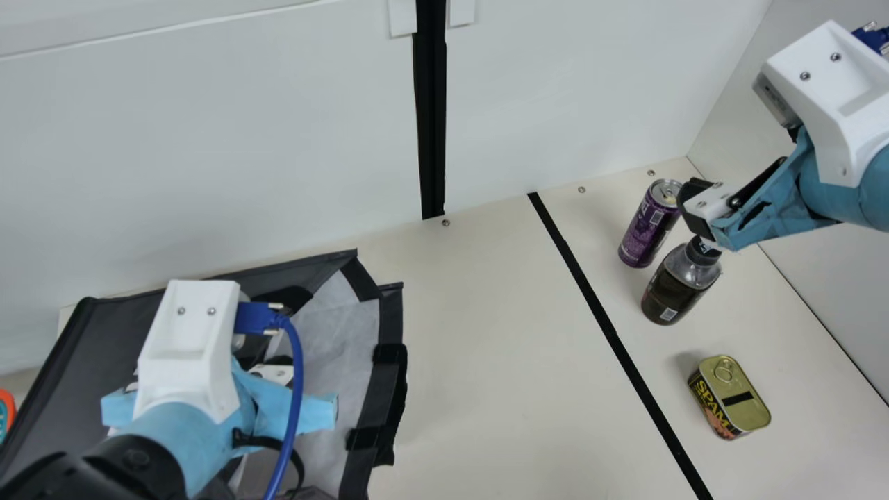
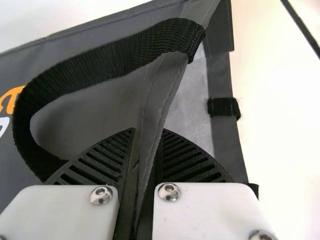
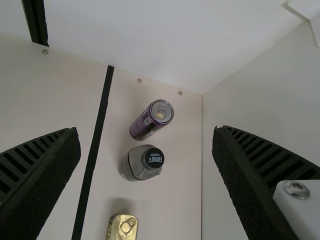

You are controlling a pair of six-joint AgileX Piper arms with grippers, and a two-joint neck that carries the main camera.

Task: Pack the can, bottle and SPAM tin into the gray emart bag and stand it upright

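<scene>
Zero of three packed: can (image 1: 649,226), bottle (image 1: 679,286) and SPAM tin (image 1: 736,399) are all on the table (image 1: 486,347). My left gripper (image 2: 145,150)'s pinching the gray emart bag (image 1: 69,361)'s edge; right gripper (image 3: 145,131)'s wide open, empty. Standing it up's left too.

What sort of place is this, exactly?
Probably a robot lab or test station: two mechanical arms reach over a cream table backed by plain white panels, with a can, bottle and SPAM tin across from a gray bag.
</scene>
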